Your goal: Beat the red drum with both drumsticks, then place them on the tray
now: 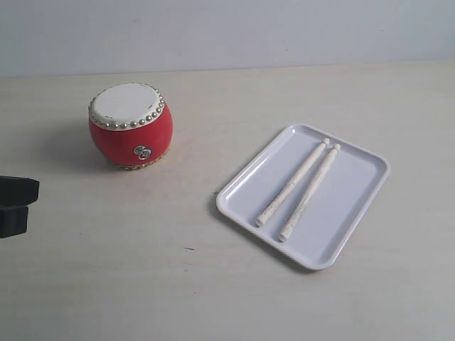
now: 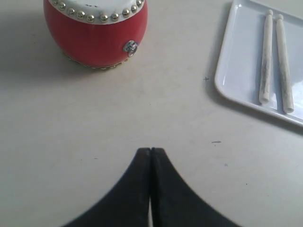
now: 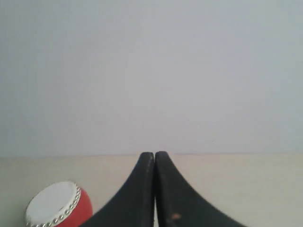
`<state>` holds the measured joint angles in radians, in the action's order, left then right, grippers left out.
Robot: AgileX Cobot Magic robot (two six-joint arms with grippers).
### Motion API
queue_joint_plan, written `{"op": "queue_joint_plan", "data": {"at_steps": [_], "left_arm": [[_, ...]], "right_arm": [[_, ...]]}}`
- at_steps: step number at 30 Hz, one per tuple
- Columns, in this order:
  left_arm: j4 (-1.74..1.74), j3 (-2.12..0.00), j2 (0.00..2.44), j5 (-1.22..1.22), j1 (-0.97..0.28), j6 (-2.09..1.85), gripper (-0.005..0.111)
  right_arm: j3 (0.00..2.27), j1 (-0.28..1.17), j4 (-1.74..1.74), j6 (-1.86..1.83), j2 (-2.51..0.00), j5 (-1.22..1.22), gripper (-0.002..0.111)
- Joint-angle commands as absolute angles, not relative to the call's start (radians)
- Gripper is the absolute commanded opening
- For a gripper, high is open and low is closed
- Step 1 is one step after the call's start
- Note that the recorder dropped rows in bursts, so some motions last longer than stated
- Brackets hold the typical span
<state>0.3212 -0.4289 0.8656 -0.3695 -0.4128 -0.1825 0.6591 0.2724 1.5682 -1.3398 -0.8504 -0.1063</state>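
Note:
The red drum [image 1: 131, 126] stands upright on the table at the back left, its off-white skin up; it also shows as the drum [image 2: 95, 30] and the drum [image 3: 57, 206]. Two drumsticks [image 1: 299, 190] lie side by side on the white tray [image 1: 350, 213] at the right, seen too as drumsticks [image 2: 276, 56] on the tray [image 2: 236, 61]. My left gripper [image 2: 150, 150] is shut and empty, well short of the drum; its dark body [image 1: 15, 204] shows at the left edge. My right gripper [image 3: 154, 154] is shut and empty, raised, out of the exterior view.
The pale wooden table [image 1: 142, 270] stretches in front of the drum and tray. A light wall [image 1: 227, 32] bounds the table's far edge.

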Motion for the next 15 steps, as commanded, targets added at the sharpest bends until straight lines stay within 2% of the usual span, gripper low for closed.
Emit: {"op": "queue_joint_plan", "data": {"at_steps": [1, 4, 6, 12, 14, 15], "left_arm": [[0.319, -0.425, 0.862, -0.361, -0.417, -0.182, 0.000], [0.319, -0.425, 0.862, -0.361, -0.417, -0.182, 0.000], [0.319, -0.425, 0.862, -0.361, -0.417, -0.182, 0.000], [0.319, -0.425, 0.862, -0.361, -0.417, -0.182, 0.000], [0.319, -0.425, 0.862, -0.361, -0.417, -0.182, 0.000], [0.319, -0.425, 0.862, -0.361, -0.417, -0.182, 0.000]], "right_arm": [[0.656, 0.110, 1.564, -1.336, -0.727, -0.108, 0.000], [0.656, -0.158, 1.564, -1.336, -0.585, -0.162, 0.000], [0.656, -0.218, 1.564, -1.336, -0.511, -0.087, 0.000], [0.654, -0.224, 1.503, -1.332, -0.414, -0.067, 0.000], [0.654, -0.224, 1.192, -1.129, -0.407, -0.131, 0.000], [0.654, -0.224, 0.908, -0.892, -0.394, -0.208, 0.000]]}}
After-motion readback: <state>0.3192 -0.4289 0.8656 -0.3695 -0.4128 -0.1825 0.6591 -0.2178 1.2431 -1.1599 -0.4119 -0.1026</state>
